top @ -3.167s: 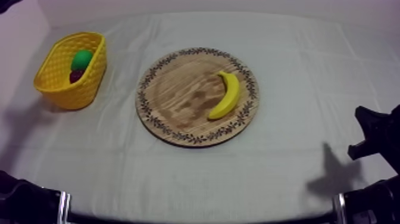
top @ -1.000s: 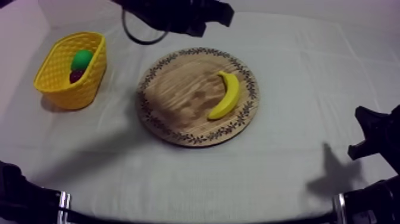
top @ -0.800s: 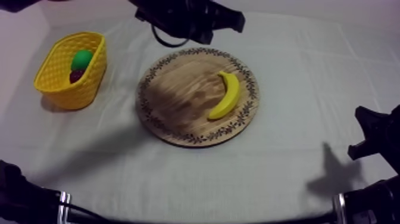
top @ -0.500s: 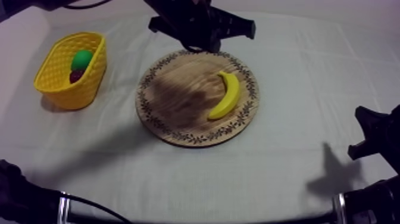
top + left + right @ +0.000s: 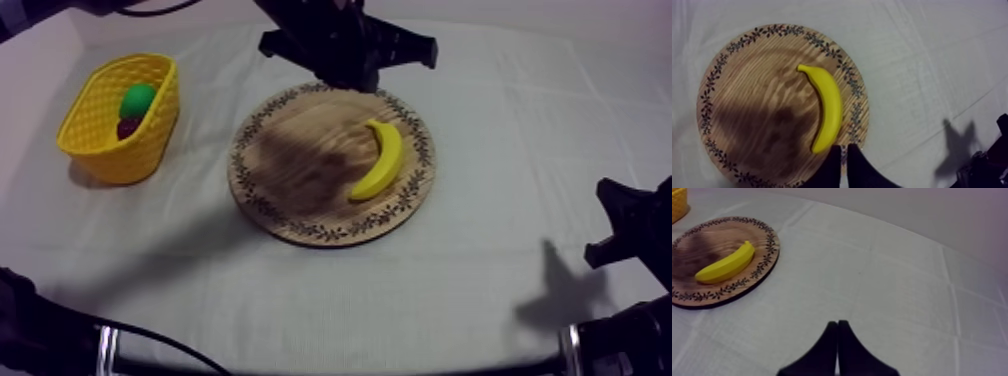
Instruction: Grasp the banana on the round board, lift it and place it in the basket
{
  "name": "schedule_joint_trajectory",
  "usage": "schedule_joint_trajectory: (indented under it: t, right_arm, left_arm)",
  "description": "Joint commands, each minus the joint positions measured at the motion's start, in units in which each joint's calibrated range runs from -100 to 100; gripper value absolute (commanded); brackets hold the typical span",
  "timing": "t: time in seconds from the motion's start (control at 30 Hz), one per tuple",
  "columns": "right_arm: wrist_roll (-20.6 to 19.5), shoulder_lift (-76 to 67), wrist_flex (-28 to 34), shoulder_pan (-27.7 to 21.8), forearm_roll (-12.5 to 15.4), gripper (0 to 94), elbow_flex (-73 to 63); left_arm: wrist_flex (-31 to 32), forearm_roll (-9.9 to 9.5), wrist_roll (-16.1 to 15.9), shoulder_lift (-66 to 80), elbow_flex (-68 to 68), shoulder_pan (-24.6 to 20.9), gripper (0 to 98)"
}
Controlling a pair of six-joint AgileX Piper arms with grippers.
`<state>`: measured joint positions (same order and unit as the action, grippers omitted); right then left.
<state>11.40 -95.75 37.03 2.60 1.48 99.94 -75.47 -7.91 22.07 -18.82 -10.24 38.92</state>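
Observation:
The yellow banana [image 5: 380, 160] lies on the right half of the round wooden board [image 5: 290, 190] at mid-table. My left arm reaches in from the upper left, and its gripper [image 5: 350, 72] hovers over the board's far rim, just behind the banana. From the left wrist view, the fingers of the left gripper [image 5: 844, 148] lie almost together as a narrow wedge beside one tip of the banana [image 5: 828, 107], above the board [image 5: 747, 115]. My right gripper [image 5: 625, 225] rests low at the right edge, its fingers together [image 5: 837, 323] over bare cloth, far from the banana [image 5: 724, 264].
The yellow basket [image 5: 110, 150] stands at the far left and holds a green pear [image 5: 137, 100] and a small red fruit [image 5: 128, 127]. The left arm casts a shadow across the board and cloth. Bare cloth lies between board and basket.
My left arm has come in from the upper left and moved right and down toward the board's far rim. The banana, basket and right arm have not moved.

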Motion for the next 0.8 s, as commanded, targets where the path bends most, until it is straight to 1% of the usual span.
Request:
schedule_joint_trajectory:
  t: [0.0,0.07,0.1,0.17,0.23,0.37,0.53,0.77]
  right_arm:
    - [0.01,0.00,-0.01,0.00,0.01,0.3,-0.05]
    - [0.01,0.00,-0.01,0.00,0.01,0.3,-0.05]
    - [0.01,0.00,-0.01,0.00,0.01,0.3,-0.05]
    - [0.01,0.00,-0.01,0.00,0.01,0.3,-0.05]
    - [0.01,0.00,-0.01,0.00,0.01,0.3,-0.05]
    - [0.01,0.00,-0.01,0.00,0.01,0.3,-0.05]
    - [0.01,0.00,-0.01,0.00,0.01,0.3,-0.05]
    - [0.01,0.00,-0.01,0.00,0.01,0.3,-0.05]
  left_arm:
    - [-0.20,0.33,0.23,0.07,0.63,-0.13,30.2]
    - [-0.74,1.04,0.26,0.16,1.21,-0.34,47.6]
    - [-1.03,1.29,0.29,0.16,1.44,-0.41,54.2]
    - [-1.76,1.57,0.53,0.05,1.48,-0.50,64.1]
    - [-2.50,1.80,0.68,-0.10,1.45,-0.47,70.0]
    - [-3.49,2.30,0.90,-0.36,1.43,-0.40,74.7]
    - [-4.54,2.54,1.41,-0.89,1.27,-0.38,75.8]
    - [-6.08,2.35,2.83,-3.49,0.59,-0.27,78.8]
